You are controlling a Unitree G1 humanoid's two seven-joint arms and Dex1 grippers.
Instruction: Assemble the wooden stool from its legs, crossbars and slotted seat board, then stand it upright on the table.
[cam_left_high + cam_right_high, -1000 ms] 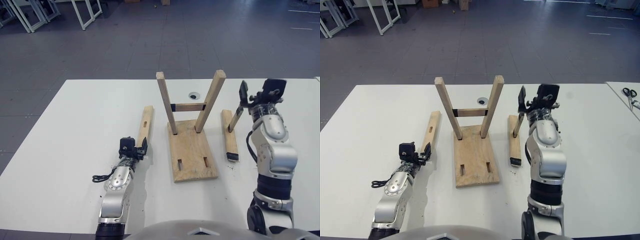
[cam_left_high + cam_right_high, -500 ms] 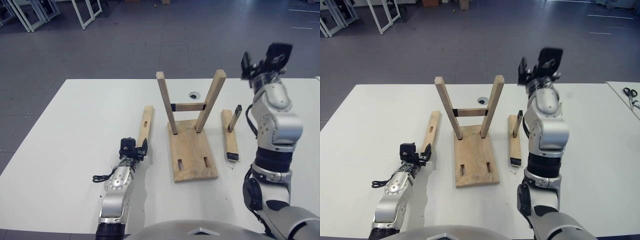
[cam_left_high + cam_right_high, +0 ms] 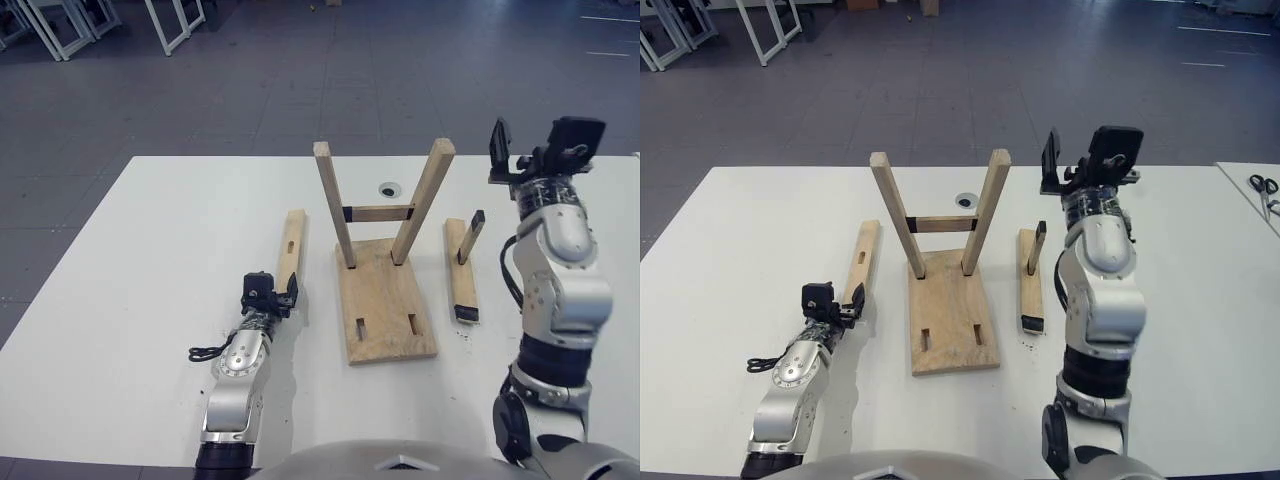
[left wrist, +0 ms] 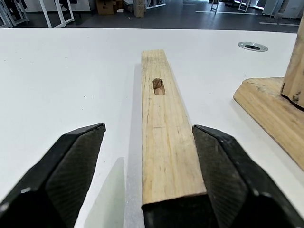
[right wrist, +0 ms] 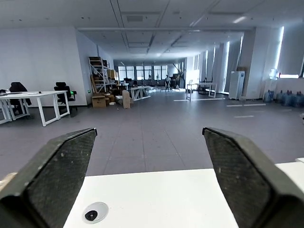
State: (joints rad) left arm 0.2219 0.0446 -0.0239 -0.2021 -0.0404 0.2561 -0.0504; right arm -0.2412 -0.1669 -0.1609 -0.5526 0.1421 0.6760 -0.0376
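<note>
the white table (image 3: pixel 150 250) carries everything. near its middle lies the seat board (image 3: pixel 385 310), flat, with two legs (image 3: pixel 333 205) standing in its far slots and a crossbar (image 3: pixel 378 213) joining them; the two near slots are unfilled. at nine o'clock of the board a loose leg (image 3: pixel 291 245) lies flat, and at three o'clock a second loose leg (image 3: pixel 461 275) lies with a short dark-tipped crossbar (image 3: pixel 469 235) standing in its hole. these look like solid, stiff, fairly light wood with square edges, unlikely to slip or dent; a hold across the flat sides near mid-length, away from the hole and the end that goes in the slot, seems safest. the left gripper (image 3: pixel 270 300) sits low at the near end of the nine o'clock leg, fingers (image 4: pixel 76 156) spread either side of it, apart from the wood. the right gripper (image 3: pixel 535 150) hangs raised at about two o'clock, spread wide and holding nothing.
</note>
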